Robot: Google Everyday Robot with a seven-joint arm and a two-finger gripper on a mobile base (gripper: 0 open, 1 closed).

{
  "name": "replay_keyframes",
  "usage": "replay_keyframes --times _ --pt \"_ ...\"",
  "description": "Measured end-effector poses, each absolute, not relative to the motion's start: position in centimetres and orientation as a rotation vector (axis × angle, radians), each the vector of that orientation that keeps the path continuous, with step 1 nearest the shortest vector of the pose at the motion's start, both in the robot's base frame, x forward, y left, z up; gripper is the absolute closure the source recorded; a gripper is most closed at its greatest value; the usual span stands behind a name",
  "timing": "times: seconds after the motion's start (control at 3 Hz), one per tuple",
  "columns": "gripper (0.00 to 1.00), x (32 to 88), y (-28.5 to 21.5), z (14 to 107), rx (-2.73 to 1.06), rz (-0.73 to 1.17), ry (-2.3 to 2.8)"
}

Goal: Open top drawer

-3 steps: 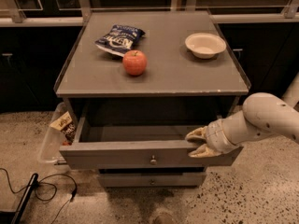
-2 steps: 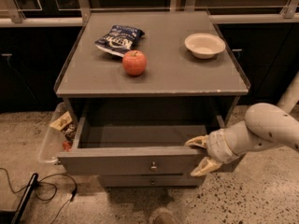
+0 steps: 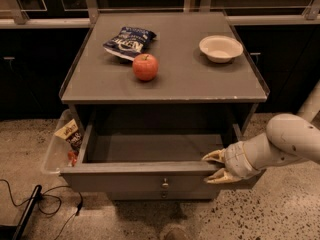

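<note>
The top drawer [image 3: 140,180] is pulled well out of the grey cabinet [image 3: 165,86], and its grey box interior [image 3: 150,146] looks empty. Its small round metal knob [image 3: 164,183] sits in the middle of the wide front. My gripper [image 3: 218,167] is at the right end of that front. One fingertip [image 3: 214,156] lies over the top edge and the other is on the outer face, closed on the panel. A narrower drawer front [image 3: 160,195] with a like knob shows just below.
On the cabinet top lie a red apple [image 3: 145,67], a dark chip bag [image 3: 129,41] and a white bowl [image 3: 220,48]. A clear bin with snack packets [image 3: 62,144] hangs at the cabinet's left side. A black cable [image 3: 45,204] lies on the floor at the left.
The top drawer has slid further out toward the camera. My gripper has moved the same way with it, staying at the right end of the front.
</note>
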State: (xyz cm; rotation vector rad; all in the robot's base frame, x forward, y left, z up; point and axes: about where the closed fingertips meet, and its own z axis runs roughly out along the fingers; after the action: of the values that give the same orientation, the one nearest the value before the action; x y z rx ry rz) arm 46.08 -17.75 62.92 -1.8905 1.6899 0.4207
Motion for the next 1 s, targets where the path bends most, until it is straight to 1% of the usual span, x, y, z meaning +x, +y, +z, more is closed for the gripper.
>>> replay_keyframes --times 0.33,0.67,1.0 --pt "1.0 46.05 -17.57 63.05 -1.891 0.421 1.689" --pt "0.81 46.05 -17.57 63.05 -1.891 0.421 1.689" --pt "0.58 46.05 -17.57 63.05 -1.891 0.421 1.689"
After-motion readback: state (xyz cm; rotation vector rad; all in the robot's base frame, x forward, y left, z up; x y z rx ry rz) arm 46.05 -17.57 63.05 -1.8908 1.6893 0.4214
